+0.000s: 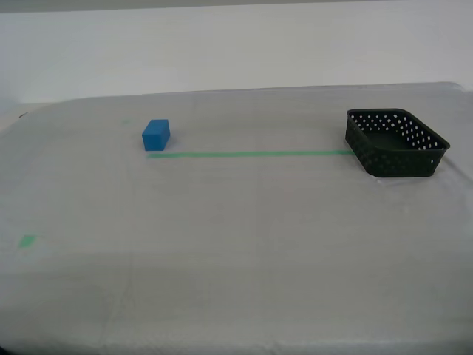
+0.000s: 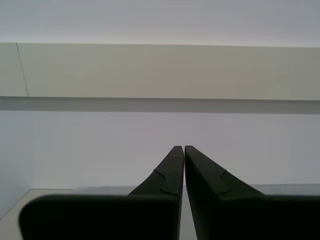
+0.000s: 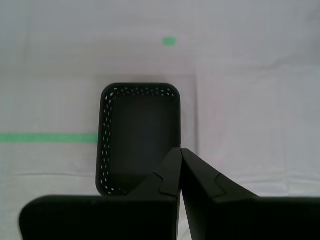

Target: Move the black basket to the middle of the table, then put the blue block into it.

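First claw (image 3: 180,150) pressed together, gripping nothing, poised above the black basket (image 3: 140,135), tips over its near rim. Second claw (image 2: 184,147) likewise closed and empty, aimed at a pale wall, away from the bench. Basket resting on the bench (image 1: 236,244) at the far end of the green tape line (image 1: 247,154), toward the exterior view's right. Blue block (image 1: 156,134) sitting just beyond the tape line's opposite end, well apart from the basket.

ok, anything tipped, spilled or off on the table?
Nothing stands out. The small perforated black plastic basket sits upright and empty at the exterior view's right; the small bright-blue rectangular block rests flat near the green tape line.
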